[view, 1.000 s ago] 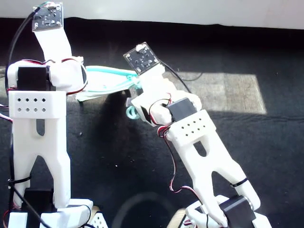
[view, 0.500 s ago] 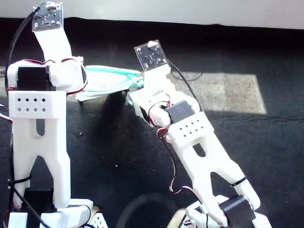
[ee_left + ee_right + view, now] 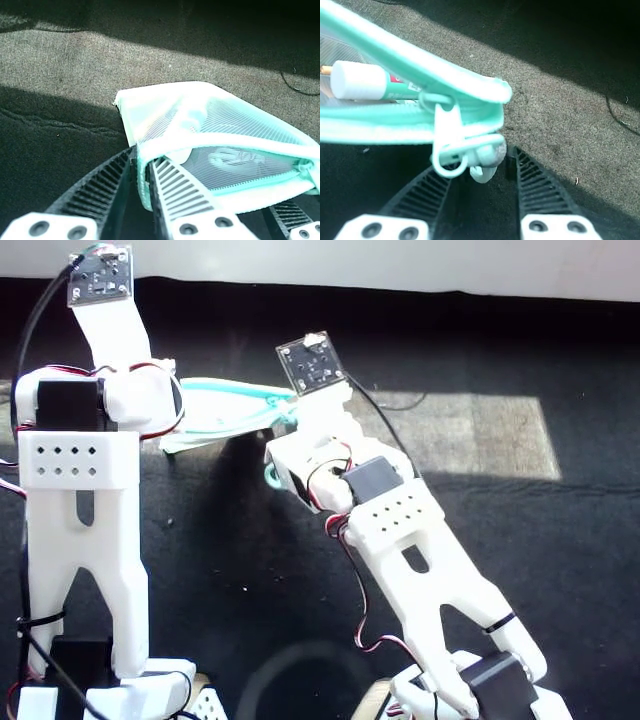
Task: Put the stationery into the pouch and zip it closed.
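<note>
High view from above; both wrist views close on one pouch [image 3: 215, 145]

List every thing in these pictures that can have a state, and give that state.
pouch, zip open
zip pull, at the end of the track, hanging ungripped
glue stick, capped, inside the pouch
left claw, shut on the pouch's edge
right claw, open, at the zip pull

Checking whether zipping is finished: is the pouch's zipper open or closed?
Open. In the right wrist view the pouch has its teal zipper edges gaping apart, a glue stick showing between them, the slider at one end.
</note>
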### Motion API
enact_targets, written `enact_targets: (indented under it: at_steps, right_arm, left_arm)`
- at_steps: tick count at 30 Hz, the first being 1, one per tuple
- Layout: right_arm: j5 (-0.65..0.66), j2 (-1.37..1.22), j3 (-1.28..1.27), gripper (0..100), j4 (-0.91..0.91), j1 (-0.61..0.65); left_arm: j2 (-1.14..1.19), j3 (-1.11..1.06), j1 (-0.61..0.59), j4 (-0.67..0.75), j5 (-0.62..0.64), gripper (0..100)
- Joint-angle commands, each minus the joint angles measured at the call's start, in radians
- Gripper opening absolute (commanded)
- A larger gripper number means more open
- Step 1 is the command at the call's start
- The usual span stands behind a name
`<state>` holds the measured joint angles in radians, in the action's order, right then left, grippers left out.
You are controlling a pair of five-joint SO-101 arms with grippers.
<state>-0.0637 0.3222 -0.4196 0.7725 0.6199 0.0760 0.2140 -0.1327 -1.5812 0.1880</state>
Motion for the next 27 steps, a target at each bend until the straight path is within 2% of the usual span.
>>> enact_targets:
  at_steps: [1,4,13,19,27]
  right_arm:
    - [0.074,0.05,0.012,1.4,-0.018,0.004]
    - [0.11,0.077,0.01,0.7,-0.016,0.002]
    - [0.114,0.206,0.002,1.5,-0.012,0.002]
    - [0.107,0.151,0.01,13.3,-0.016,0.002]
    - [0.114,0.018,0.108,5.7,-0.031,0.002]
  left_arm:
    - [0.147,-0.025,-0.025,-0.015,0.006,1]
    - [0.147,-0.024,-0.025,-0.015,0.006,1]
    - [0.147,-0.024,-0.024,-0.015,0.006,1]
    - [0.147,-0.024,-0.022,-0.015,0.006,1]
    - [0.147,-0.028,-0.025,-0.02,0.006,1]
